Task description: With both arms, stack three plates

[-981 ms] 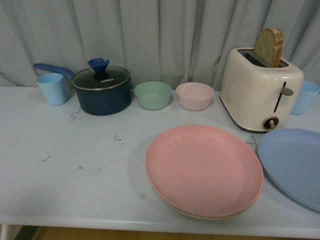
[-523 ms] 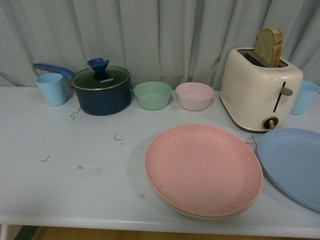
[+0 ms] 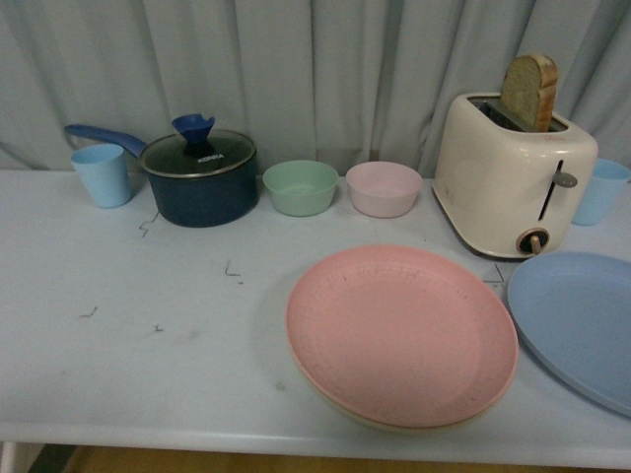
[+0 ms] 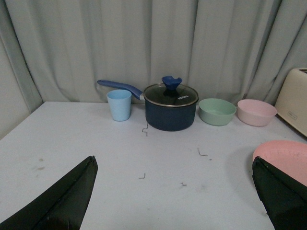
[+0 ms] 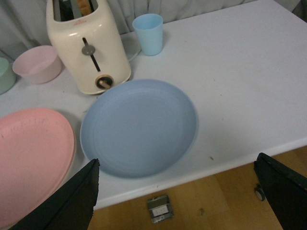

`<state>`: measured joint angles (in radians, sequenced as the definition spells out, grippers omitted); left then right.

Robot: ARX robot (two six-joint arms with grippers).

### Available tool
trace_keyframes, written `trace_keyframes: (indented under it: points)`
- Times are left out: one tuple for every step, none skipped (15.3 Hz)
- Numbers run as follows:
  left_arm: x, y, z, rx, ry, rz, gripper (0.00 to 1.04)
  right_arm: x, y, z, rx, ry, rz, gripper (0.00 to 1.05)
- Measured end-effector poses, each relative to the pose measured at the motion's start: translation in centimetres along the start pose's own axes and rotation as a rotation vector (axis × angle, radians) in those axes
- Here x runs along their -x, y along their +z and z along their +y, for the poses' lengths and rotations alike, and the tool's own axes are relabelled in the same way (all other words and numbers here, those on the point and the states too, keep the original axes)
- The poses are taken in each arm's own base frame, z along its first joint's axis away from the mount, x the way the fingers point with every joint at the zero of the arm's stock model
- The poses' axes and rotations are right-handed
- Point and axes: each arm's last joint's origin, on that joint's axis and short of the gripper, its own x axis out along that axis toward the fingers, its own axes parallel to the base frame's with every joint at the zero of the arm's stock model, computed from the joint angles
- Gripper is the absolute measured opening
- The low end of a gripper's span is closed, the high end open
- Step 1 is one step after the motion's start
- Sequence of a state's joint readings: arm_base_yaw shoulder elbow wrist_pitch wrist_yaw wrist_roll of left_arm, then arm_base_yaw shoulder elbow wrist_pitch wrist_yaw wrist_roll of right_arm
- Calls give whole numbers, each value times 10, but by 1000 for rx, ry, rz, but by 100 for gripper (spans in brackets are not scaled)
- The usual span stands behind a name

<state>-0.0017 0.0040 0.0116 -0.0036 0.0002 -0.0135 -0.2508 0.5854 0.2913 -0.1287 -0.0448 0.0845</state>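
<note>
**Plates: two stacked, one lying apart**

Plates are lying at the near side of the table (image 3: 148, 345). The pink plate (image 3: 402, 335) is sitting on top of the cream plate (image 3: 404, 430), which is showing only as a thin pale rim along the pink one's near edge. The blue plate (image 5: 139, 127) is lying flat by itself on the robot's right. It is just beside the stacked pair with a narrow strip of table between them, and its near edge is reaching close to the table's front edge.

Both arms are hanging clear of the plates. The left gripper (image 4: 172, 160) is holding nothing. Its two black fingers (image 4: 67, 196) are spreading wide apart over bare table, and the edge of the pink plate is showing beside one of them. The right gripper (image 5: 177, 160) is likewise spreading wide and grasping nothing. It is looking down on the blue plate from above, with no finger touching it. Neither arm is showing in the front view.

Behind the blue plate a cream toaster (image 3: 513, 182) is standing with a slice of bread (image 3: 529, 92) sticking up from its slot. A light blue cup (image 3: 599, 192) is standing just beyond it on the right. Further back, a pink bowl (image 3: 384, 189) and a green bowl (image 3: 301, 187) are sitting side by side. Left of them, a dark blue pot (image 3: 200, 182) is wearing its glass lid, and a second light blue cup (image 3: 102, 174) is standing under the pot's handle. A grey curtain (image 3: 296, 69) is hanging behind the table.
</note>
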Motion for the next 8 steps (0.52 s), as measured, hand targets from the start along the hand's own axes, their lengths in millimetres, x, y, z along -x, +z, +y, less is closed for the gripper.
trace_keyframes:
  points:
    - [0,0,0,0,1,0,98,-14,21,-8,-16,2,22,98]
    - [0,0,0,0,1,0,98,-35,36,-17,-17,-2,100,98]
    - [0,0,0,0,1,0,98,-60,40,-27,-19,-10,211,98]
    - [0,0,0,0,0,0,98,-83,42,-34,-20,-3,283,98]
    - [0,0,0,0,1,0,98,-114,51,-42,-18,-2,354,98]
    - [0,0,0,0,1,0,98,-133,58,-45,-9,7,390,98]
    - [0,0,0,0,1,0,98,-157,62,-50,-6,26,444,98]
    - [0,0,0,0,1,0,98,-174,60,-52,-11,29,498,98]
